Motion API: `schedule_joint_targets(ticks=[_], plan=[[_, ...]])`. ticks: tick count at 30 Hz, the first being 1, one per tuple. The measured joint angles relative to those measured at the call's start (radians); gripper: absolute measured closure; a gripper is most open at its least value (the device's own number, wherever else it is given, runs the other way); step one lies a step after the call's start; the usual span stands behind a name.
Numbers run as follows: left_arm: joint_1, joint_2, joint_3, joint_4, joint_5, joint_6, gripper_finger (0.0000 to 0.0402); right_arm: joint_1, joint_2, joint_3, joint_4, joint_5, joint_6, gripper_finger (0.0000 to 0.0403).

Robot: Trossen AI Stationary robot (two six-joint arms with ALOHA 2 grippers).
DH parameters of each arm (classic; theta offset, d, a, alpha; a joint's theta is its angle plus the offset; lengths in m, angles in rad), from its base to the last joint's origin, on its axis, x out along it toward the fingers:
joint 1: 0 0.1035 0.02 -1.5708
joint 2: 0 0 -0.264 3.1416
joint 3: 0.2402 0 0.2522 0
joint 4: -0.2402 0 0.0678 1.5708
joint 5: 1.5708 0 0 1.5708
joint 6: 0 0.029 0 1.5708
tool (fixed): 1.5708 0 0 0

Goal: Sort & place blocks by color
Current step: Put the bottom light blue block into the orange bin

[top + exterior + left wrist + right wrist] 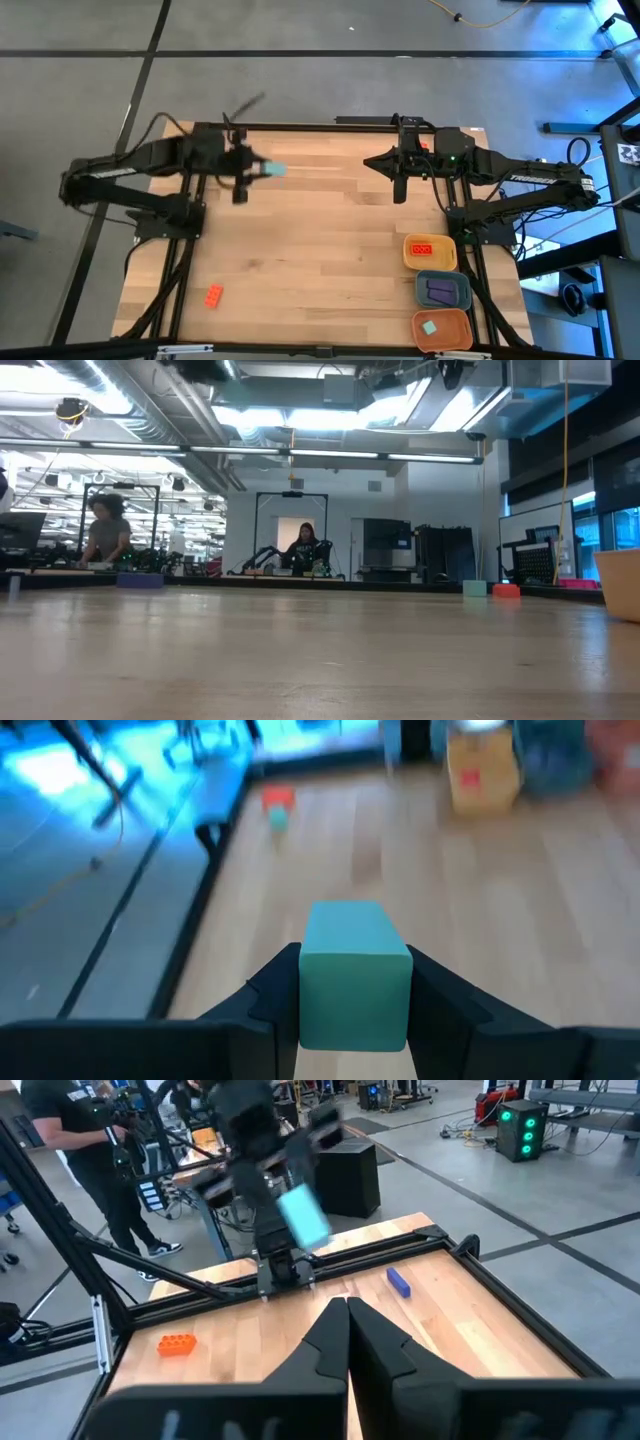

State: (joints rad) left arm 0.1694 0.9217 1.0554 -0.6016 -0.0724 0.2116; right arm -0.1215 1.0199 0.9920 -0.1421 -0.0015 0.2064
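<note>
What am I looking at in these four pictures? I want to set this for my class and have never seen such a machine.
Two robot arms work at a wooden table. One picture looks down from above, one looks level across the tabletop, and two come from cameras on the arms' wrists. The left gripper holds a teal block in the air. The right gripper is shut and empty. Three small trays, yellow, blue-grey and orange, sit at one corner; an orange-red block lies loose.

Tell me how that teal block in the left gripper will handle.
The teal block looks rigid: flat faces, crisp edges, no bulging between the left gripper's fingers. Probably light, being small and plastic-looking. Its smooth sides might slip; set down flat, it should not roll.
</note>
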Motion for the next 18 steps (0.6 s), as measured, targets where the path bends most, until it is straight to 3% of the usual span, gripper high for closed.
schedule_joint_targets(ticks=[5,9,13,18], plan=[[0.231,0.047,-0.001,0.189,0.321,-0.006,0.0278,0.0,0.0,0.0,0.0,0.0,0.028,0.0403],[0.279,0.109,-0.063,0.426,0.443,-0.152,0.0278,0.0,0.0,0.0,0.0,0.0,0.022,0.0403],[0.223,0.143,-0.173,0.778,0.418,-0.338,0.0278,0.0,-0.002,0.0,0.0,-0.001,-0.013,0.0403],[0.083,0.185,-0.241,1.013,0.185,-0.468,0.0278,0.0,-0.002,0.0,-0.001,-0.055,-0.06,0.0403]])
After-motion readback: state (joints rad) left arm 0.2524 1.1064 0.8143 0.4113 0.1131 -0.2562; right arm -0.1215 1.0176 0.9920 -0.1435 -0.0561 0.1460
